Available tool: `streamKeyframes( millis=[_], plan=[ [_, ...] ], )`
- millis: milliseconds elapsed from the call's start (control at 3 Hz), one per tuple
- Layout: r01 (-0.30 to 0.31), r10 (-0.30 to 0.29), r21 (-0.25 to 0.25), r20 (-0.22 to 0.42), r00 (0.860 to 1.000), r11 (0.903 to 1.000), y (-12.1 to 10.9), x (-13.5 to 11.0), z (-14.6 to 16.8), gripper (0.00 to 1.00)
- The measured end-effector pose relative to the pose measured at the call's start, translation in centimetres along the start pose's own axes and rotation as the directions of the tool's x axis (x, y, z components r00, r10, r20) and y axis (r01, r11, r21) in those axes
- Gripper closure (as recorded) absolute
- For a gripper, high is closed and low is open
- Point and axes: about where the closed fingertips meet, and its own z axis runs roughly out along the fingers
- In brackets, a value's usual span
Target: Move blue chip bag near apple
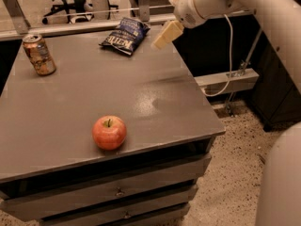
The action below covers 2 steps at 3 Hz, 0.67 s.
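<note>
Navy-blue and crinkly, the blue chip bag (124, 36) is found lying flat at the far edge of the grey table (70, 102), a bit right of the middle. Its long axis is laid on a diagonal, with one end pointed toward the near left and the other toward the far right, up by the back rail. White "Kettle" lettering is printed across the near-left part and tilted along with the bag. The foil is rumpled, so a few paler highlights are caught along the creases. It's clearly bigger than the apple.

The apple (109, 132) is parked near the front edge, left of centre, well apart from the bag. It's red-orange and round, with a short stem stuck up out of a yellowish dimple.

The gripper (164, 36), cream-coloured on the end of the white arm, is held in the air just beside the bag's far-right end and angled down and left toward it. No contact with the bag can be seen. It's released, not clenched. Nothing is seen being carried.

An orange-brown drink can (39, 54) is stood upright at the far left corner, well apart from both the bag and the apple.
</note>
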Motion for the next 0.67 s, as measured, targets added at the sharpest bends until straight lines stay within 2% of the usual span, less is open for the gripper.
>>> streamKeyframes(
  millis=[333,667],
  plan=[
    [-0.105,0.102,0.050,0.065,0.993,0.9932,-2.1,-0.5,3.5,0.00],
    [-0.220,0.210,0.067,0.126,0.969,0.9732,-3.3,-2.1,9.2,0.00]
  ],
)
